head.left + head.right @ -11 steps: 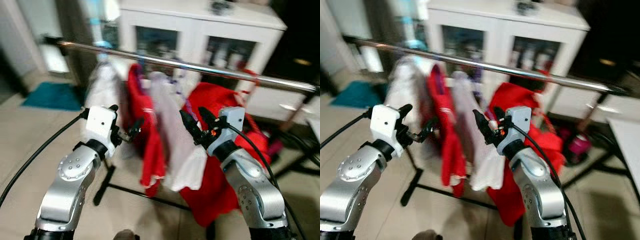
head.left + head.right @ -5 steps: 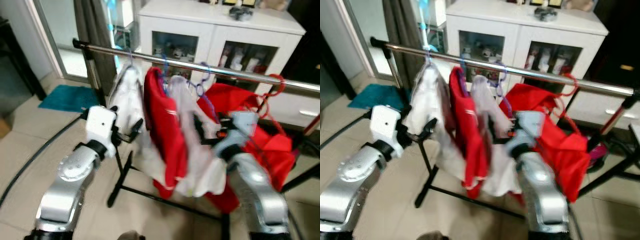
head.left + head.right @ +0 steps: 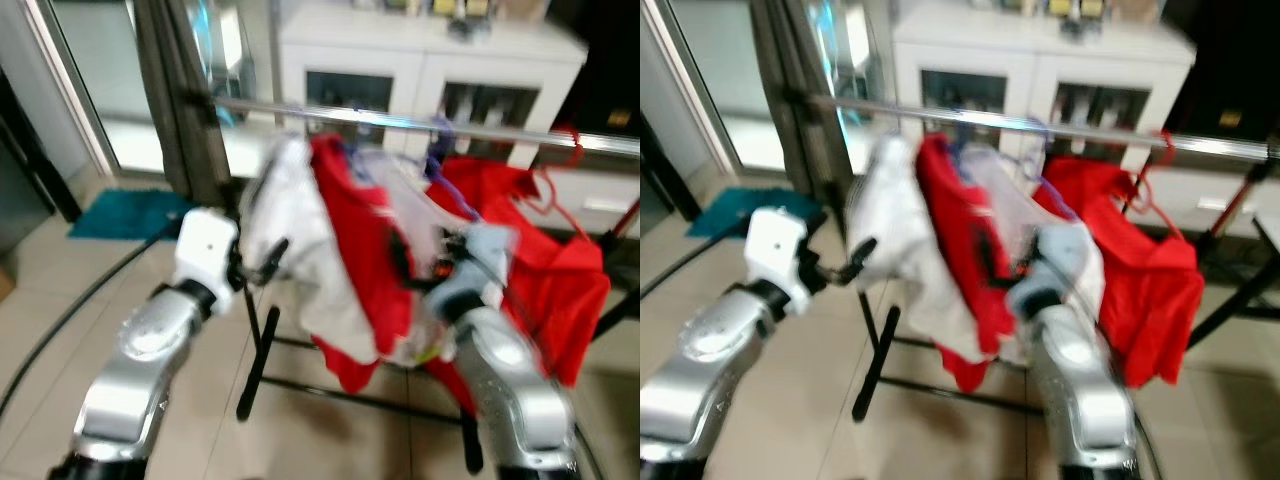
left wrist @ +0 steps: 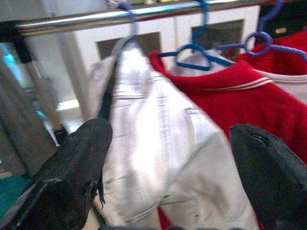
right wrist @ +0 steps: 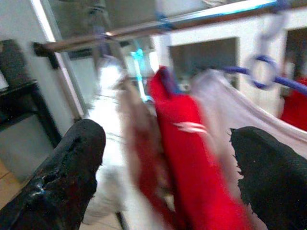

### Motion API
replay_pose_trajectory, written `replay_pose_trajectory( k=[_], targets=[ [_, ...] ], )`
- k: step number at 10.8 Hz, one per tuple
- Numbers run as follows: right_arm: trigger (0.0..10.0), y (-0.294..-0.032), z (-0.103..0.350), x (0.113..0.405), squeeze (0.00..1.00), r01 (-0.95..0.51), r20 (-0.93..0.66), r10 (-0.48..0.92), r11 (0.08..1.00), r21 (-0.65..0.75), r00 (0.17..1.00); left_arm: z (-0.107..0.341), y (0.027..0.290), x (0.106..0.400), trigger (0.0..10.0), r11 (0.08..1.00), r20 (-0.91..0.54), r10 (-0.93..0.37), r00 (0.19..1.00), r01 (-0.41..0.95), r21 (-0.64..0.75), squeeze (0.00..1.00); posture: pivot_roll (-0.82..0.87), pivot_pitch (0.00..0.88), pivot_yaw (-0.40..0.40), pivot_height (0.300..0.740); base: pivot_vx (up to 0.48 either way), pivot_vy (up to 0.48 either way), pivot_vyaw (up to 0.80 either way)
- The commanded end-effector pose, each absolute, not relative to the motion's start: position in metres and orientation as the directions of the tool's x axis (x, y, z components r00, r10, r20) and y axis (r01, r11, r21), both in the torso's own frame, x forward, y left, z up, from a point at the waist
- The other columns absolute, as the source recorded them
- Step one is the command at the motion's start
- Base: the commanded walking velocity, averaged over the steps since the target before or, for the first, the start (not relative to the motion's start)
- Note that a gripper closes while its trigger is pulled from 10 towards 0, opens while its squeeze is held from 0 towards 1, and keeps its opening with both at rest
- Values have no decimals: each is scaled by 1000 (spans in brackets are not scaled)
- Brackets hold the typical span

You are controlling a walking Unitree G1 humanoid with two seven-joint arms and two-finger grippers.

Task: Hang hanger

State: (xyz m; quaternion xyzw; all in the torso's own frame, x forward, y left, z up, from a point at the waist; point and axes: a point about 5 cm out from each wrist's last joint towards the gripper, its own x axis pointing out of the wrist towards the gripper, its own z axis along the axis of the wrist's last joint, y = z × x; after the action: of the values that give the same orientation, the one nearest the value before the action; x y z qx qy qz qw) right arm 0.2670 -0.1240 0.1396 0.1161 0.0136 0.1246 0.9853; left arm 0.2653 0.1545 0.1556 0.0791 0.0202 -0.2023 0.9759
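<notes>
Reaching toward the rack, the left tool (image 3: 262, 262) is spread wide and holds nothing, right at the white garment (image 3: 305, 255). The right tool (image 5: 163, 158) is likewise wide and empty, just before a red shirt (image 5: 189, 143). Crowded clothes fill the metal rail (image 3: 1040, 125): white, red, a pale garment (image 3: 1025, 210), then a red garment (image 3: 545, 255) at the right end. Blue hangers (image 4: 192, 52) hook over the rail; a red hanger (image 3: 1155, 165) hangs further right. Behind stands a white cabinet (image 3: 420, 60); a teal mat (image 3: 125, 215) lies on the floor.
</notes>
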Motion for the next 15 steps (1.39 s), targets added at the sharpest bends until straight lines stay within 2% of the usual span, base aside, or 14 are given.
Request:
replay_pose_trajectory(
  k=[1,2,3,4,7,11,14,15],
  targets=[
    [10000,-132,140,268,859,-216,-1,221,954,210,975,154,149,266,10000,900,-76,-403,912,410,147,0,-13,0,12,740,0,0,0],
    [10000,-132,141,268,776,-217,-2,222,954,207,975,154,149,266,10000,900,-77,-402,912,409,150,0,-11,0,11,740,0,0,0],
    [10000,-131,140,268,518,-221,-9,227,955,200,974,152,150,266,10000,906,-90,-394,915,403,132,0,-11,0,11,740,0,0,0],
    [10000,-130,139,269,0,-220,-17,227,956,194,974,153,151,266,10000,907,-88,-391,916,400,132,0,-7,2,8,740,0,0,0],
    [10000,-128,137,269,0,-231,-31,244,946,229,969,153,152,267,10000,910,-85,-386,919,394,132,0,-7,2,6,740,0,426,0],
    [10000,-126,138,269,0,-246,-28,255,950,191,966,154,150,269,10000,910,-84,-389,917,397,121,0,-11,0,12,740,0,472,0],
    [10000,-123,136,269,0,-258,-40,270,948,184,962,153,150,269,10000,905,-95,-392,915,402,142,0,-5,0,11,740,0,0,0],
    [10000,-123,137,271,0,-265,-36,271,956,123,962,153,150,270,10000,912,-83,-382,920,390,130,0,-6,0,8,740,296,0,800]
  ],
)
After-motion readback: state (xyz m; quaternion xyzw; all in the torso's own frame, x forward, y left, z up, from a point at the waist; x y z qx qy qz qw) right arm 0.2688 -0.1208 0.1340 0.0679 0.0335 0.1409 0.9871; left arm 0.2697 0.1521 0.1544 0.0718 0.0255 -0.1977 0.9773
